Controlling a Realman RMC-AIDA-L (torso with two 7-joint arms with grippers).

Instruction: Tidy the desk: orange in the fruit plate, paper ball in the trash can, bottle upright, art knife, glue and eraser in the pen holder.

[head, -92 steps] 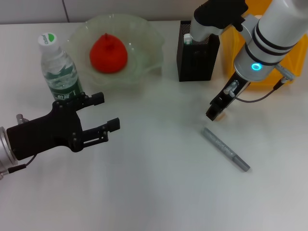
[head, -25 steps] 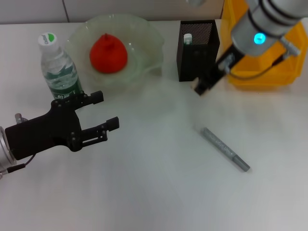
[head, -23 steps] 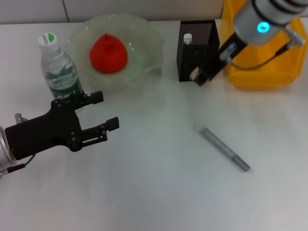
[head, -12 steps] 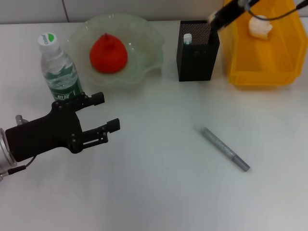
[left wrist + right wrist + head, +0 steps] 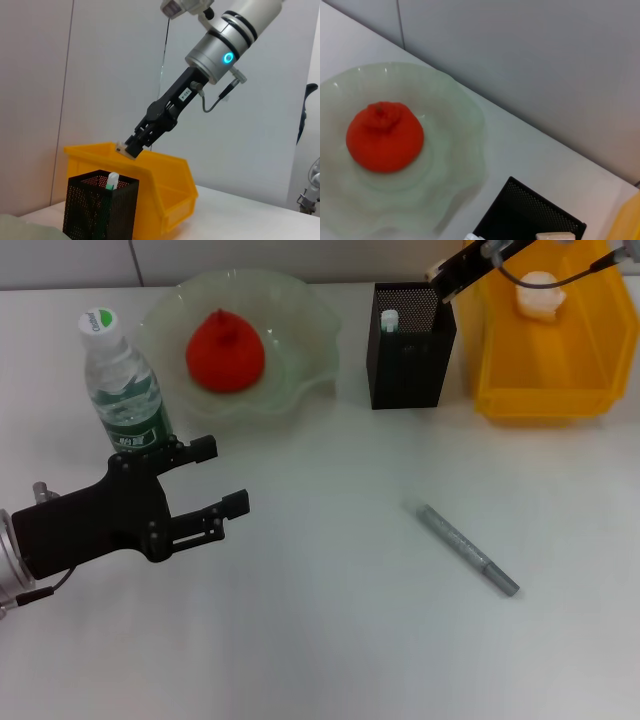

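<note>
My right gripper is shut on the small pale eraser and holds it just above the back rim of the black mesh pen holder. The eraser also shows in the right wrist view. A white and green glue stick stands in the holder. The grey art knife lies on the table, front right. The orange sits in the glass fruit plate. The bottle stands upright. The paper ball lies in the yellow trash bin. My left gripper is open and empty, just in front of the bottle.
The trash bin stands right beside the pen holder. The plate sits to the holder's left. The white table lies between my left gripper and the art knife.
My right gripper has lifted the eraser off the table near the art knife and carried it back and up to above the pen holder. The left arm has barely moved.
</note>
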